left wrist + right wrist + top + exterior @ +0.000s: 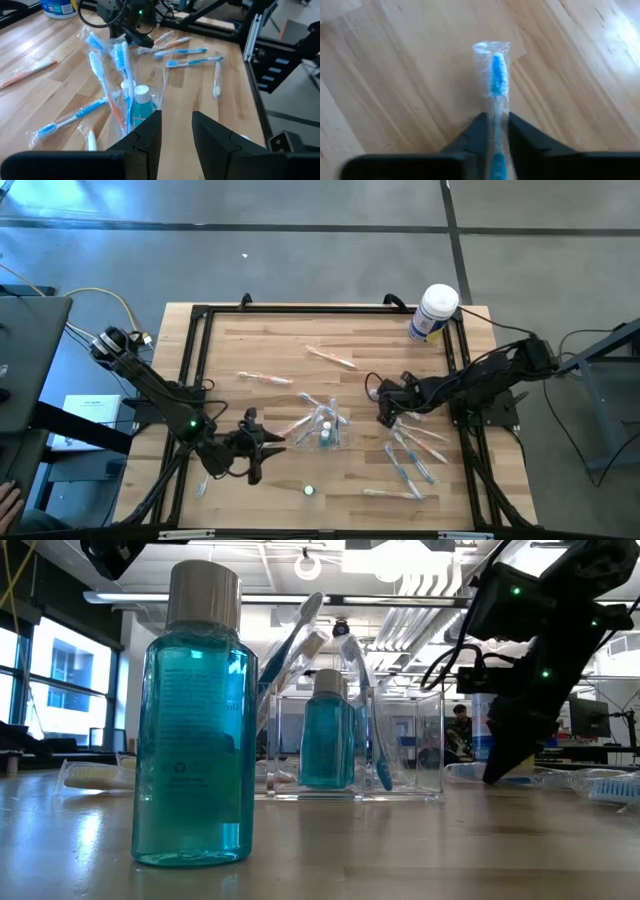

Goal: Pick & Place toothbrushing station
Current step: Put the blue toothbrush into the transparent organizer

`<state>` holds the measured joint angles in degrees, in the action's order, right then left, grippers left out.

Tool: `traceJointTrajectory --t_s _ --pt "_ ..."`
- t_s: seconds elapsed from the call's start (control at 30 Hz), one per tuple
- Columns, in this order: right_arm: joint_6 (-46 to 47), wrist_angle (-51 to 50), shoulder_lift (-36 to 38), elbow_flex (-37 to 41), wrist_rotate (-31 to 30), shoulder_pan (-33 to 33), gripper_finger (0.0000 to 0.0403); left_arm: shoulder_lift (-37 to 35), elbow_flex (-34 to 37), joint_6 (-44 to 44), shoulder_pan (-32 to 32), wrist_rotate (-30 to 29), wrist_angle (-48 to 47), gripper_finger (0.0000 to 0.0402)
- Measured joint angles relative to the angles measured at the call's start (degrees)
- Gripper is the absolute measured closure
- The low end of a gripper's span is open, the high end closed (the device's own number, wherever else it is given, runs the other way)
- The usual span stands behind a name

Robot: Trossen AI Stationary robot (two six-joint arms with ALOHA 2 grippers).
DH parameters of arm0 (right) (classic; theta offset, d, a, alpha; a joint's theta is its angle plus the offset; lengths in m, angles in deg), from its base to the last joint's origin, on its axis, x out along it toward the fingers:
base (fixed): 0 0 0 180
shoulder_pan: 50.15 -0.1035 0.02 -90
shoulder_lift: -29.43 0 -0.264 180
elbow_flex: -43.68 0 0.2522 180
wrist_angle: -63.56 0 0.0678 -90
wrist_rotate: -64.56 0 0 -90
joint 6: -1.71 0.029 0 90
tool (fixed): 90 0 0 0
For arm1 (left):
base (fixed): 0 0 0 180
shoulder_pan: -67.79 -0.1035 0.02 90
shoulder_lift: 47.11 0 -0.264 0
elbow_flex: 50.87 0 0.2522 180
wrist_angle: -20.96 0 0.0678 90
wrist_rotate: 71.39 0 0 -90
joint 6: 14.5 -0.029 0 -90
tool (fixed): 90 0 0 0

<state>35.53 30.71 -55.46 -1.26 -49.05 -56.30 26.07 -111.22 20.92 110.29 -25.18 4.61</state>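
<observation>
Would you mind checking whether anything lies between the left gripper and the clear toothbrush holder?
A wrapped orange toothbrush does: it lies between the open left gripper and the toothbrushing station. The right gripper grips a wrapped toothbrush on the far side.

Wooden table (pixel 270 340) — toothbrushing station (pixel 325 427), scattered toothbrushes (pixel 412 455), white tub (pixel 434 312).

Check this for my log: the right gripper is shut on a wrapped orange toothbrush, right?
Not quite. The right gripper is shut on a wrapped toothbrush, but that toothbrush is blue, not orange, as the right wrist view shows.
</observation>
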Motion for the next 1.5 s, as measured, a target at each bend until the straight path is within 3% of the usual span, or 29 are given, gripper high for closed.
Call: traceJointTrajectory --t_s 0.07,0.37,0.73,0.87,0.93,1.0,1.07,1.2,1.37,1.5 --pt "-1.8 0.6 -0.1 0.1 -1.3 0.0 0.0389 0.8 0.0 0.0 0.0 0.0 0.0 0.0296" --pt "-7.5 2.5 1.6 -1.4 -9.0 -4.4 0.0396 1.9 0.0 0.2 0.0 -1.5 0.0 0.0296" --pt "-14.6 2.7 12.7 -6.1 -22.0 -21.5 0.0397 1.9 0.0 0.2 0.0 -1.5 3.6 0.0296" --pt "-19.4 11.4 17.5 -6.3 -29.0 -29.3 0.0398 1.9 0.0 0.9 0.1 -1.5 3.5 0.0296" --pt "-25.0 22.7 18.0 -5.8 -34.6 -33.1 0.0398 1.9 0.0 2.5 0.1 -1.6 4.1 0.0296" --pt "-34.6 34.9 17.5 -4.1 -36.0 -36.0 0.0398 2.0 0.0 3.0 0.1 -1.6 5.7 0.0296" --pt "-43.9 48.9 15.8 -2.1 -31.7 -37.4 0.0398 2.0 0.0 3.0 0.1 -1.8 7.4 0.0296" --pt "-54.7 74.5 11.0 2.4 -15.2 -36.3 0.0398 2.0 0.0 1.7 0.1 -1.8 9.2 0.0296" --pt "-56.0 91.2 4.2 4.3 -9.7 -30.7 0.0398 2.0 0.0 1.5 0.1 -1.8 9.1 0.0296" --pt "-49.6 100.0 -0.5 4.2 2.1 -24.8 0.0398 2.0 0.0 1.5 0.1 -1.9 9.1 0.0296"
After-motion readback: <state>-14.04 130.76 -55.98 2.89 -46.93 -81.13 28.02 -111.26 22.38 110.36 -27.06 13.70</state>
